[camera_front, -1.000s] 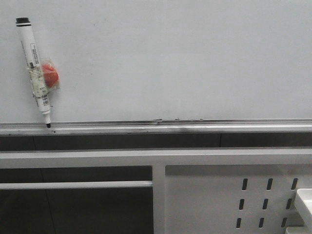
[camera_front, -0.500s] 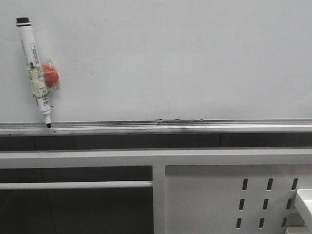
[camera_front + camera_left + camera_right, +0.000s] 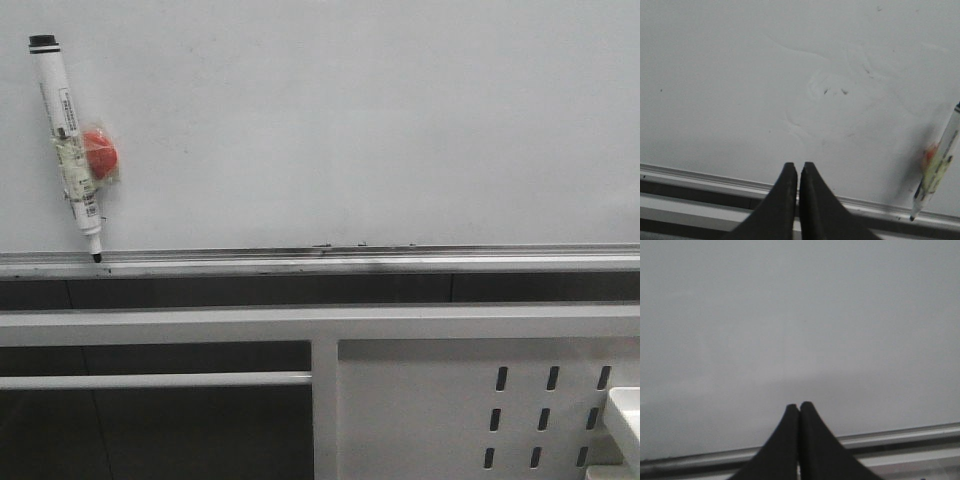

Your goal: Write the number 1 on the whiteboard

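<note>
In the front view, a marker pen (image 3: 68,150) is hanging tilted against the whiteboard (image 3: 380,130), its tip touching the tray rail (image 3: 320,262), with a red magnet (image 3: 100,153) taped beside its barrel; neither pincer is showing here, and no stroke of the number 1 is showing on the board. In the left wrist view, the left pincer (image 3: 798,172) is sitting closed and gripping nothing, facing the whiteboard, the marker pen well off to one side. In the right wrist view, the right pincer (image 3: 799,410) is likewise pressing its fingers together empty, pointing at bare board just above the rail.
</note>
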{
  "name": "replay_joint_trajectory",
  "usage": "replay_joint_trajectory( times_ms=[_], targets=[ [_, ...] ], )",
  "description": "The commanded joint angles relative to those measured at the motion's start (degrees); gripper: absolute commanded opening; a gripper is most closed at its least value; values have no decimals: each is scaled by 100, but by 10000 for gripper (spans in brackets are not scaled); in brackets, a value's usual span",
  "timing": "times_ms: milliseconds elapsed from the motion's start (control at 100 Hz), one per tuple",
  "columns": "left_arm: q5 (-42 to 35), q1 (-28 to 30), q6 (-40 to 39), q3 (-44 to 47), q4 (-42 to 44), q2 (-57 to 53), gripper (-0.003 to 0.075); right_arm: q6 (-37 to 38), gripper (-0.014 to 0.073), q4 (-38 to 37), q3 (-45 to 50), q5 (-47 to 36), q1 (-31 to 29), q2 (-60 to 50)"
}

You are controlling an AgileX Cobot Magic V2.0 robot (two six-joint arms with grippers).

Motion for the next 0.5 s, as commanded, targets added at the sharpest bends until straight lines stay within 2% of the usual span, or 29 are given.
replay_joint_trajectory(
  times_ms=[0,80,230,340,430,490],
  targets=[
    [-652,-53,5,-569,-465,460,-20,-81,-69,13,-779,456,21,734],
    [-1272,-53,5,-820,-868,773,-20,-81,-69,15,-1118,392,21,1242],
    [-2215,-53,5,-866,-895,979,-20,-81,-69,73,-1201,-338,21,1888],
    [-2168,-53,5,-866,-620,979,-20,-81,-69,239,-1201,-449,21,2245],
    [-1603,-147,5,-985,236,1036,-19,-81,-69,257,-1202,-487,58,2431],
    [-1312,-291,5,-1087,289,1076,-10,-81,-69,257,-1213,-613,158,2490]
  ],
)
